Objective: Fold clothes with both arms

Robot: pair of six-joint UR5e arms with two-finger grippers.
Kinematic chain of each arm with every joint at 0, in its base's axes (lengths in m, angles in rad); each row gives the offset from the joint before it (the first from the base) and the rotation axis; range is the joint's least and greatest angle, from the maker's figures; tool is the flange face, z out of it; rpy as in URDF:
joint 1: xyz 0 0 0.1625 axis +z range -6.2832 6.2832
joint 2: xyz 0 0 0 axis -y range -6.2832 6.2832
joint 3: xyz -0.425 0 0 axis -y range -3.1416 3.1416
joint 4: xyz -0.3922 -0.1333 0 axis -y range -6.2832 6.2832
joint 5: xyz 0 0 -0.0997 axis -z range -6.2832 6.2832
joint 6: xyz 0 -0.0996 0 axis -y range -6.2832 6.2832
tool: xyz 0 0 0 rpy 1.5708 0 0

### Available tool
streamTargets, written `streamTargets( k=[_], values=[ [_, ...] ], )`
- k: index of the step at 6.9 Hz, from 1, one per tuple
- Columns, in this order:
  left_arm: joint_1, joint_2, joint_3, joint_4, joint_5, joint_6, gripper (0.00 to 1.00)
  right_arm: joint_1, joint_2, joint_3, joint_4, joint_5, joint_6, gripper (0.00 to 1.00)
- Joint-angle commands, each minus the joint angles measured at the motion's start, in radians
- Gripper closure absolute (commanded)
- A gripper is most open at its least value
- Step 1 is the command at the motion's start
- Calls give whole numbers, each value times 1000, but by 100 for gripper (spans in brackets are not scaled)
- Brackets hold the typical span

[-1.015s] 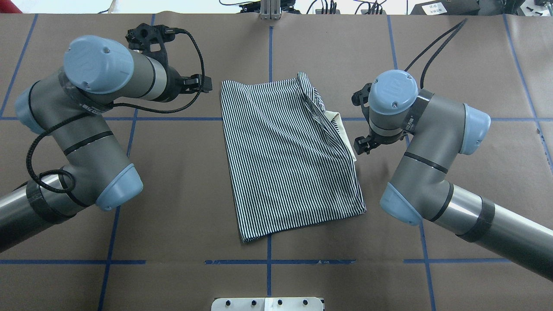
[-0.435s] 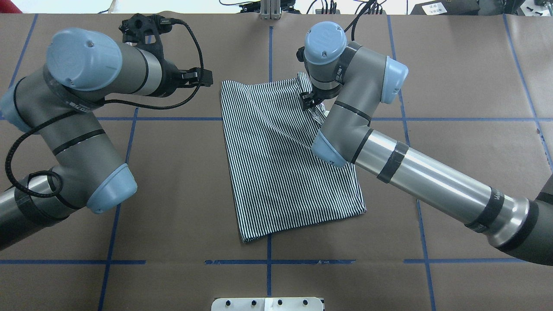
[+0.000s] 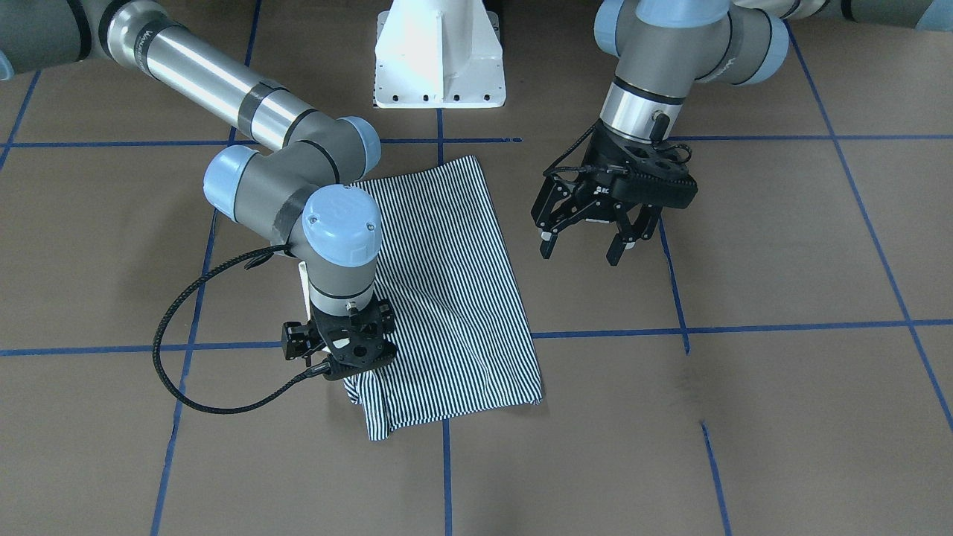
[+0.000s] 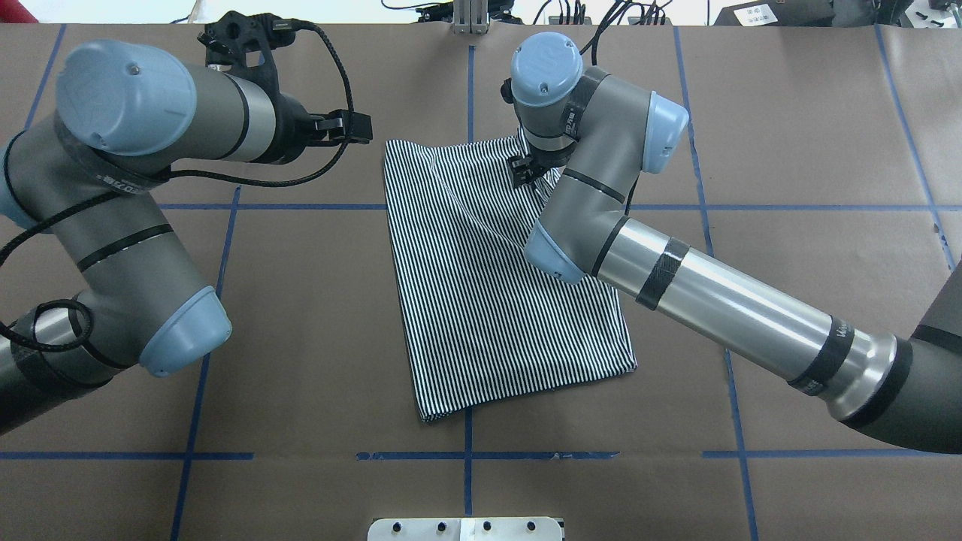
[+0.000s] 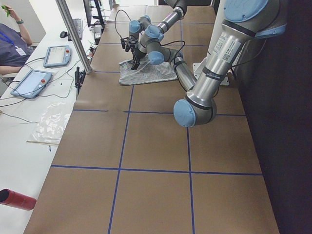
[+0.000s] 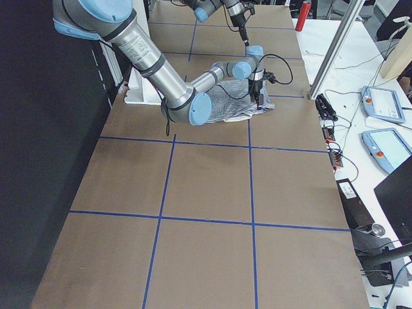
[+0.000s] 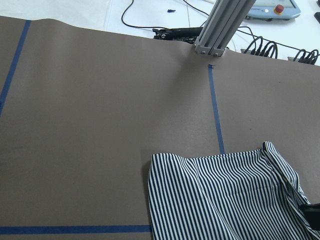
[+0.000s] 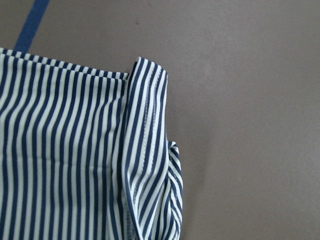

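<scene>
Now right arm [image 4: 601, 225] jaws over shirt [image 4: 481, 300] far-right corner, mid-counter [image 4: 316, 315], open; left arm [image 3: 640, 104] jaws apart, off cloth. Pinch all layers before lifting.

Right pincer [image 4: 520, 170] over shirt [image 4: 488, 300] corner, left pincer [image 3: 581, 251] off the cloth

the shirt [image 4: 496, 285] is soft, matt striped knit cloth. the table cover [image 4: 789, 150] looks like matt brown paper, perhaps card. the right arm [image 4: 736, 304] has a glossy metal tube, its joint caps [image 4: 546, 58] smooth plastic.
</scene>
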Motion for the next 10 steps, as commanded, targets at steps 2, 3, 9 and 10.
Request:
streamTargets(
  k=[2, 3, 9, 10],
  values=[
    [0, 0, -3, 0, -3, -1, 0, -24, 7, -45, 1, 0, -5, 0],
    [0, 0, -3, 0, -4, -1, 0, -26, 5, -57, 1, -2, -8, 0],
    [-5, -1, -5, -1, -17, -1, 0, 84, -34, -74, 2, -2, -143, 0],
    [-5, -1, -6, -1, -23, -3, 0, 138, -95, -83, 35, 1, -203, 0]
  ],
)
